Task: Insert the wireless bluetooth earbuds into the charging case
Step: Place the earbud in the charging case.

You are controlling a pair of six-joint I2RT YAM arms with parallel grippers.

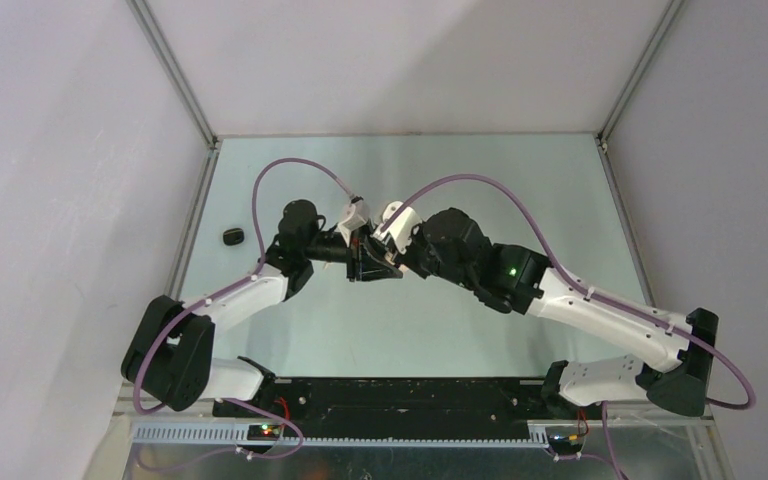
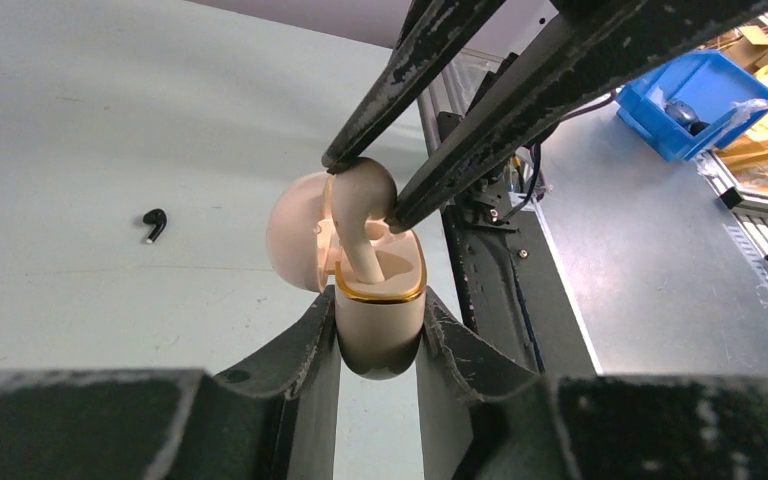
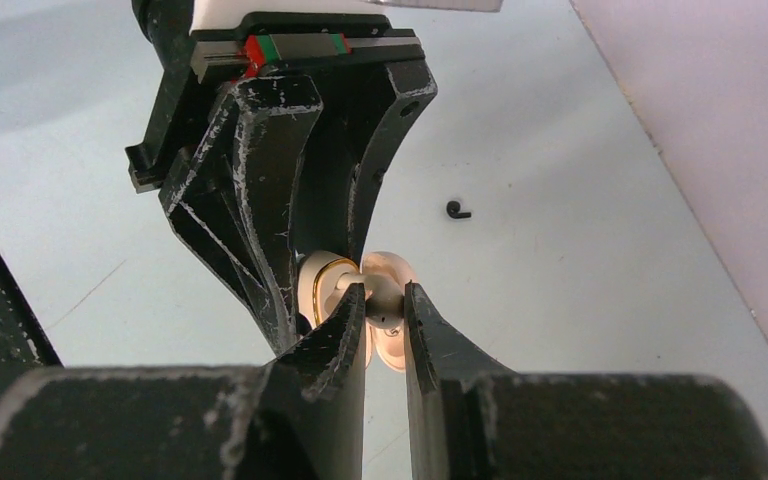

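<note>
Left gripper clamped tight on the open cream, gold-rimmed plastic charging case; right gripper pinching a cream-white stemmed earbud, stem seemingly just inside its well. Next: push straight down, then release.

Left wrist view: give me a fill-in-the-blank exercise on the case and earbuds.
The left gripper is shut on the charging case, whose lid stands ___. The right gripper pinches the cream earbud, stem pointing into the ___. The loose earbud on the table is coloured ___.
Missing words: open; case; black.
</note>
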